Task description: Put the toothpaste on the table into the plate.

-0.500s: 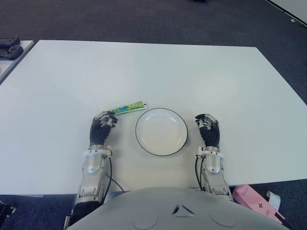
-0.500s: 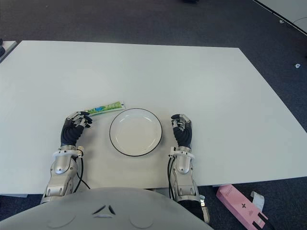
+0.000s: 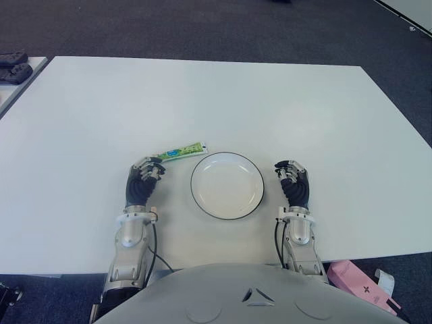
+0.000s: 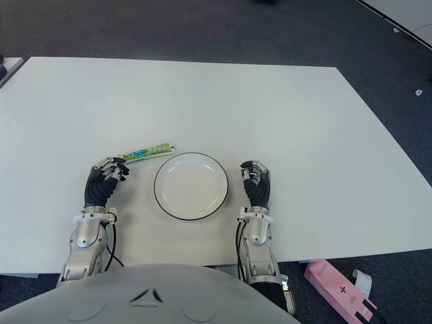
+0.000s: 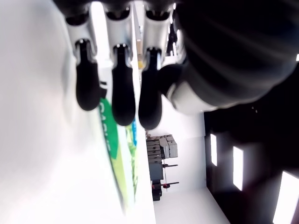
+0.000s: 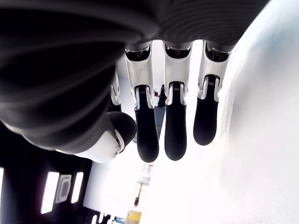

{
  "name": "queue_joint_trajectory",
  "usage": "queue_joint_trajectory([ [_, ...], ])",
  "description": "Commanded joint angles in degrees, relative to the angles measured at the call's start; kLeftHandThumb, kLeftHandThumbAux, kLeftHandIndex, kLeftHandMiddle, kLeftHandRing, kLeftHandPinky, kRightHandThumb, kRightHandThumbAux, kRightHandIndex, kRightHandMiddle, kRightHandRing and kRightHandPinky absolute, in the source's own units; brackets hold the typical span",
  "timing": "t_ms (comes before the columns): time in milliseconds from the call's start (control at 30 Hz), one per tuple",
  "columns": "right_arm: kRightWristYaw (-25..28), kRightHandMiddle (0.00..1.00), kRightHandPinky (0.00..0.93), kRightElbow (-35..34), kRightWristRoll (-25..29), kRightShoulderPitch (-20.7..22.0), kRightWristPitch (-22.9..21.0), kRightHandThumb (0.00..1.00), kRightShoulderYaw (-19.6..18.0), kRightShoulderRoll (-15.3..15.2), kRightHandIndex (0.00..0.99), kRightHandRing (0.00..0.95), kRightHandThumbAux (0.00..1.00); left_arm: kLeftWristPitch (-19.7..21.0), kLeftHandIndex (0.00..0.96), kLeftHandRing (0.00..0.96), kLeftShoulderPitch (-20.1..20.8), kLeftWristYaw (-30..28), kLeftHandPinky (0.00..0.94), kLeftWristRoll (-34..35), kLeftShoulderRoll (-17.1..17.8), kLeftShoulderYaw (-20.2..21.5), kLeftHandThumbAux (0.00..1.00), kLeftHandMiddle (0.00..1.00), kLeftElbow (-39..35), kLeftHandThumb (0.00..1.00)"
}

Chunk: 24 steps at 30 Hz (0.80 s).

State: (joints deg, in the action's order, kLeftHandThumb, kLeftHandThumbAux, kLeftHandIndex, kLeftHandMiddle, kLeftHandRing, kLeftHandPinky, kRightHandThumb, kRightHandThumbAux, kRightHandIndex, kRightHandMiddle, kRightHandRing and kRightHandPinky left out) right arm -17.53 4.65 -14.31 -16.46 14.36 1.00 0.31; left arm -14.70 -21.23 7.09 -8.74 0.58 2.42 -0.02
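Our left hand (image 3: 144, 177) sits left of the plate (image 3: 227, 185), fingers (image 5: 123, 88) loosely curled and holding nothing, tips just near the toothpaste (image 3: 181, 152). That tube lies flat on the tabletop (image 3: 202, 101), just beyond the plate's far-left rim. Our right hand (image 3: 293, 182) shows right of the plate, fingers relaxed and empty. We see dark carpet (image 3: 202, 30) around the white tabletop, and a pink box (image 3: 364, 288) on the floor, near right.

The toothpaste (image 3: 180, 152) has its near end hidden behind the left hand (image 3: 142, 182), while print on the tube is too small to read
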Motion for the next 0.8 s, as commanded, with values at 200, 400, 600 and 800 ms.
queue_joint_trajectory([
  [200, 0.25, 0.471, 0.460, 0.41, 0.07, -0.12, -0.01, 0.707, 0.02, 0.02, 0.426, 0.457, 0.724, -3.87, 0.432, 0.554, -0.52, 3.84, 0.546, -6.76, 1.73, -0.79, 0.720, 0.567, -2.13, 0.700],
  [400, 0.12, 0.471, 0.467, 0.74, -0.05, 0.02, 0.28, 0.707, 0.06, -0.03, 0.426, 0.460, 0.724, -4.89, 0.432, 0.564, 0.60, 5.53, 0.555, -10.65, 4.04, -0.01, 0.721, 0.577, -2.93, 0.698],
  [600, 0.15, 0.469, 0.459, 0.97, 0.13, 0.15, 0.44, 0.707, 0.01, -0.02, 0.426, 0.459, 0.725, -1.98, 0.433, 0.577, 2.26, 7.60, 0.556, -16.65, 5.83, 0.05, 0.721, 0.591, -5.13, 0.699],
  [800, 0.50, 0.471, 0.465, 1.35, 0.66, 0.36, 0.87, 0.707, -0.15, -0.14, 0.425, 0.461, 0.725, 0.56, 0.433, 0.627, 4.64, 10.60, 0.601, -23.61, 7.72, -0.49, 0.721, 0.637, -5.01, 0.702],
])
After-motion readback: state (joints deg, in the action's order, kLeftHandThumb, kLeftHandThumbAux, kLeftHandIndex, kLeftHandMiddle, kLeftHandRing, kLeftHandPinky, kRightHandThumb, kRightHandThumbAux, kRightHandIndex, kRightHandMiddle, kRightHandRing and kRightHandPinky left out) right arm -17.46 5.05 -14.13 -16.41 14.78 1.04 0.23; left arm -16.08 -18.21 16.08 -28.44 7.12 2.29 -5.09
